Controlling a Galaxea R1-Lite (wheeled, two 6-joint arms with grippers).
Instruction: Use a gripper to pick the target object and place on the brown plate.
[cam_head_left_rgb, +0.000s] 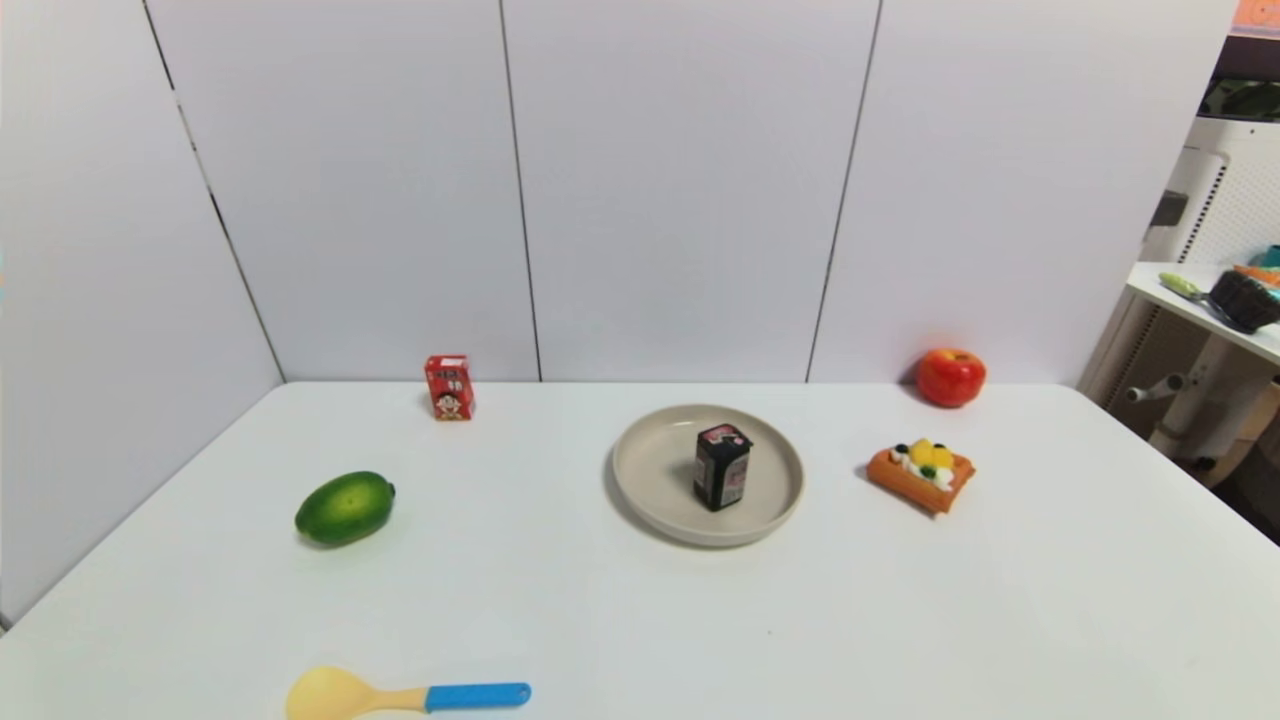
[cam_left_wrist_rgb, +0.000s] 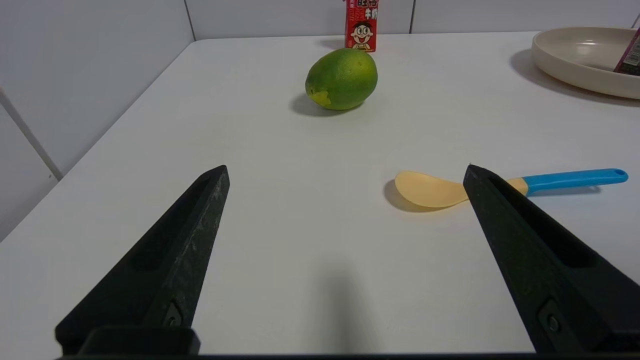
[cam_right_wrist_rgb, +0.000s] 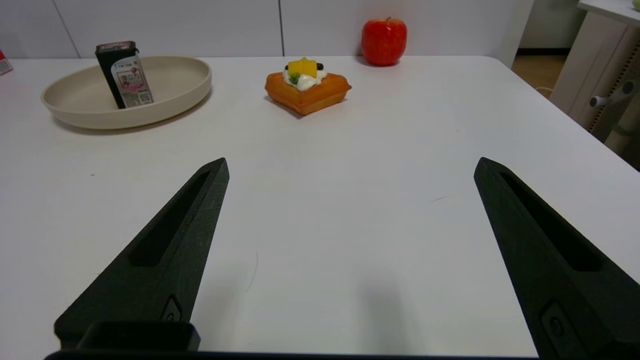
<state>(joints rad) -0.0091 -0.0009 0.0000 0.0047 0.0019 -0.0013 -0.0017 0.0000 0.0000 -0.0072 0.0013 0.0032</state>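
Observation:
The small black carton (cam_head_left_rgb: 722, 466) with a pink and white label stands upright on the beige plate (cam_head_left_rgb: 650, 490) in the middle of the table. It also shows in the right wrist view (cam_right_wrist_rgb: 123, 75), standing on the plate (cam_right_wrist_rgb: 170, 90). Neither gripper shows in the head view. My left gripper (cam_left_wrist_rgb: 345, 170) is open and empty above the near left of the table. My right gripper (cam_right_wrist_rgb: 350, 162) is open and empty above the near right of the table, well short of the plate.
A red carton with a cartoon face (cam_head_left_rgb: 449, 387) stands at the back left. A green fruit (cam_head_left_rgb: 345, 508), a yellow spoon with a blue handle (cam_head_left_rgb: 400, 695), an orange waffle cake (cam_head_left_rgb: 921, 473) and a red apple (cam_head_left_rgb: 950, 377) lie around.

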